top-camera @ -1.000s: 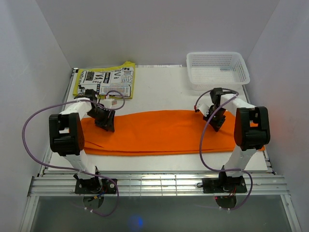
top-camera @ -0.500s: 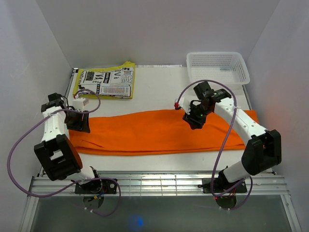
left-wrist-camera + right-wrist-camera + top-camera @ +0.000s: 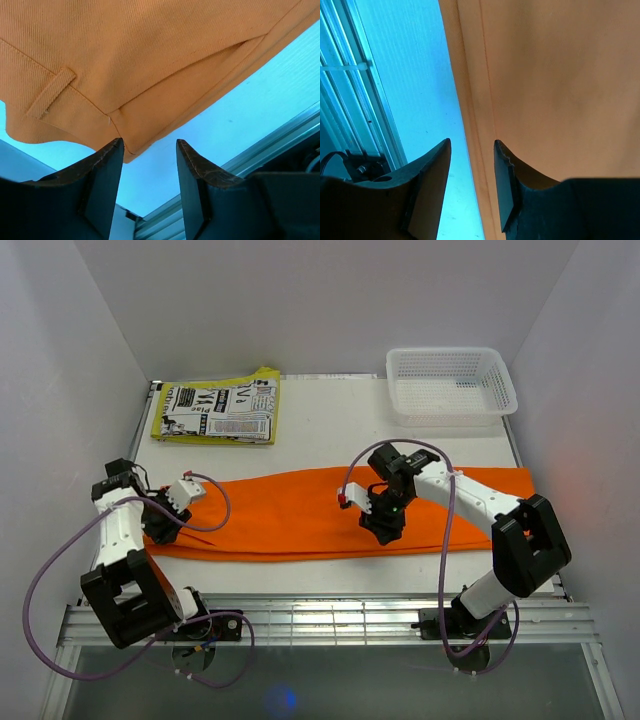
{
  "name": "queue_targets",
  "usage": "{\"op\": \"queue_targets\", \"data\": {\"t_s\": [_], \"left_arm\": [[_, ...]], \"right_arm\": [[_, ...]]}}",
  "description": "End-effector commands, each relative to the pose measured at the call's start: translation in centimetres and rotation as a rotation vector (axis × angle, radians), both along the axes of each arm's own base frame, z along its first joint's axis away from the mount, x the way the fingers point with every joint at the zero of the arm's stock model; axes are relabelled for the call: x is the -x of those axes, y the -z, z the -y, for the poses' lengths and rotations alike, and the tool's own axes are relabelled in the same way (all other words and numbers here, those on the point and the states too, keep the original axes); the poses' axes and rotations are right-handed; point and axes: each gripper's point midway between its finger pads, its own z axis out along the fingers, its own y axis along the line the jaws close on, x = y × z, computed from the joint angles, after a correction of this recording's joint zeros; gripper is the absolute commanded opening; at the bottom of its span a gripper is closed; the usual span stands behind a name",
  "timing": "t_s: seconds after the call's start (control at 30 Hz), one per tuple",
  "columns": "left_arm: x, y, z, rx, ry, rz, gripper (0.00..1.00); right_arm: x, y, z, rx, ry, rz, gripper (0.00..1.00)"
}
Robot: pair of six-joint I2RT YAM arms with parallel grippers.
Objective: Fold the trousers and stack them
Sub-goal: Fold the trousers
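The orange trousers [image 3: 300,512] lie folded lengthwise in a long strip across the table. My left gripper [image 3: 160,528] is open and empty, low over the strip's near left corner. The left wrist view shows that waistband corner with a belt loop [image 3: 52,91], just beyond the open jaws [image 3: 149,145]. My right gripper [image 3: 385,530] is open and empty over the strip's near edge, right of the middle. In the right wrist view the trousers' near hem [image 3: 475,100] runs between the open jaws [image 3: 471,144].
A white mesh basket [image 3: 451,383] stands at the back right. A folded black, white and yellow printed cloth [image 3: 218,408] lies at the back left. A metal rail [image 3: 320,620] runs along the table's near edge.
My left gripper moved left and toward the near left corner of the trousers. My right gripper moved left and nearer, from the right end to the strip's near edge. The trousers lie flat as before.
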Motion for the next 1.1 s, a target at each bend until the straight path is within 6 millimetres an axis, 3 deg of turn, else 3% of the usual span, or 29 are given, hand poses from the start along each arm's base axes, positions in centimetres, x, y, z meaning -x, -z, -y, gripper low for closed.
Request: {"op": "queue_targets", "data": {"t_s": [0.0,0.27,0.5,0.53,0.57,0.67,0.77,0.8,0.9,1.07], "left_arm": [[-0.7,0.5,-1.3,-0.091,0.125,0.044,0.57],[-0.4,2.5,-3.3,-0.185,0.144,-0.01,0.53],[-0.5,1.8,-3.5,-0.204,0.153,0.004,0.24],[-0.6,1.6,-3.3,-0.195,0.156,0.014,0.19],[-0.6,1.1,-3.1,-0.188,0.162,0.018,0.07],[-0.3,0.0,-2.2,-0.155,0.179,0.031,0.0],[0.0,-0.3,-1.9,-0.149,0.186,0.04,0.09],[0.1,-0.3,-1.8,-0.149,0.192,0.044,0.19],[0.2,0.3,-1.7,-0.152,0.197,0.053,0.37],[0.3,2.0,-2.3,-0.174,0.192,0.028,0.42]], "right_arm": [[0.3,1.9,0.2,0.002,0.021,-0.003,0.46],[-0.3,4.9,1.7,0.074,0.091,0.058,0.43],[-0.8,5.4,1.6,0.089,0.135,0.059,0.35],[-0.8,5.4,1.6,0.09,0.137,0.058,0.34],[-0.8,5.4,1.5,0.088,0.142,0.056,0.34],[-1.1,5.3,1.3,0.082,0.152,0.058,0.33],[-1.2,5.1,1.0,0.072,0.157,0.059,0.34],[-1.3,4.9,0.9,0.068,0.157,0.061,0.34],[-1.3,4.3,0.3,0.04,0.158,0.057,0.36],[-2.4,3.3,-0.6,0.007,0.172,0.08,0.37]]}}
